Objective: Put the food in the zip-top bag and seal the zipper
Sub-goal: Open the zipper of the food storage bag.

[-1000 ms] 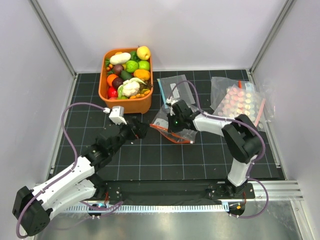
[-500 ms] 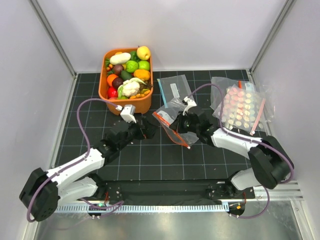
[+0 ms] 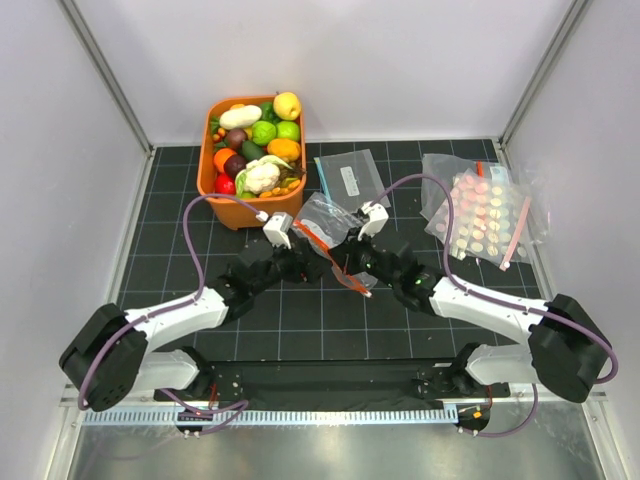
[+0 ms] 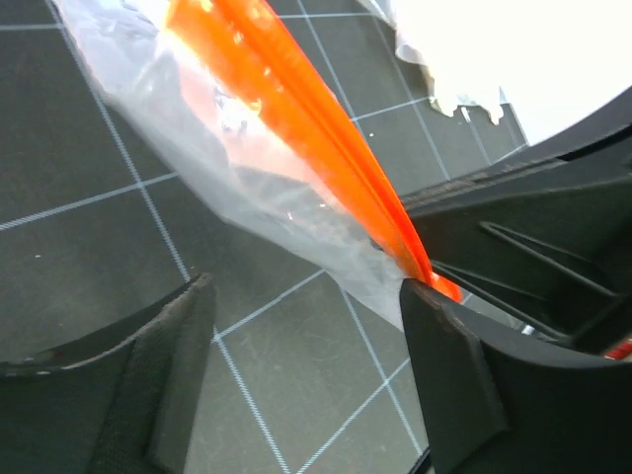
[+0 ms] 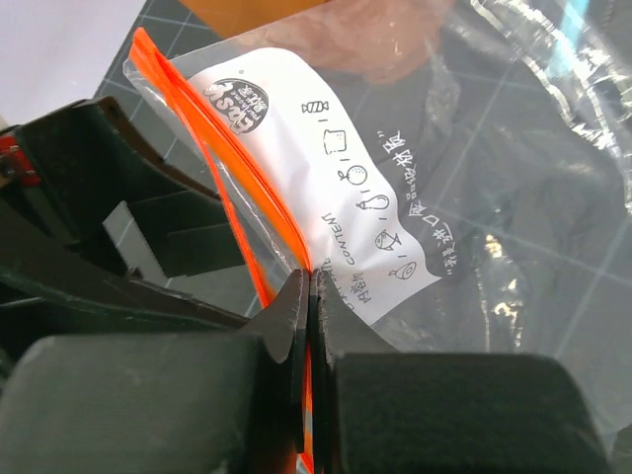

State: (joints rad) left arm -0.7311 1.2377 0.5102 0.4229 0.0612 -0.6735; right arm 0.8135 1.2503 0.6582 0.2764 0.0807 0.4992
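Observation:
The food, such as a cauliflower [image 3: 262,177] and a lime [image 3: 263,132], lies in an orange bin [image 3: 216,205] at the back left. The clear zip-top bag [image 3: 335,218] hangs mid-table with its orange-red zipper [image 3: 340,268] running down between my two grippers. My right gripper [image 3: 354,262] is shut on the bag's mouth edge, right by the zipper [image 5: 207,148], below the bag's white label [image 5: 326,168]. My left gripper [image 3: 306,265] is open; in the left wrist view the zipper [image 4: 286,109] and bag film [image 4: 188,128] hang just beyond the left gripper [image 4: 306,296], with the zipper's end touching one fingertip [image 4: 434,306].
A flat clear bag with a blue edge [image 3: 350,176] lies behind the zip-top bag. A larger clear bag of pink discs [image 3: 482,210] lies at the back right. White walls with metal frame posts close the sides. The black grid mat [image 3: 300,330] covers the table.
My right gripper has lifted the bag off the mat and swung it so the zipper faces left. My left gripper has moved right, up to the zipper.

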